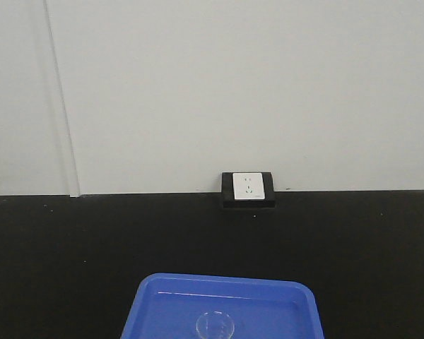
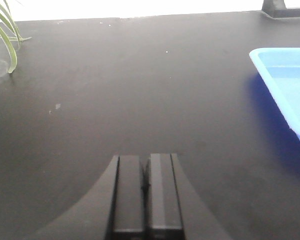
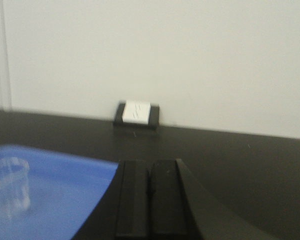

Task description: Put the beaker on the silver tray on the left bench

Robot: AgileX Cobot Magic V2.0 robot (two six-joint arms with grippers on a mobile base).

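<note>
Starting with the front view, you find the beaker (image 1: pixel 214 326) upright in the blue tray (image 1: pixel 268 311) at the near edge of the black worktop (image 1: pixel 56 268), with a wall socket (image 1: pixel 249 187) at the far edge. Nothing is grasped yet, so I judge this to be the reach step.

In the left wrist view, your left jaws are pressed together and empty, with leaves (image 2: pixel 5 35) at far left.

In the right wrist view, your right jaws are likewise closed and empty, and the beaker (image 3: pixel 9 192) is near left of them. Open them and swing left. The silver tray shows nowhere.

no legible text or labels
</note>
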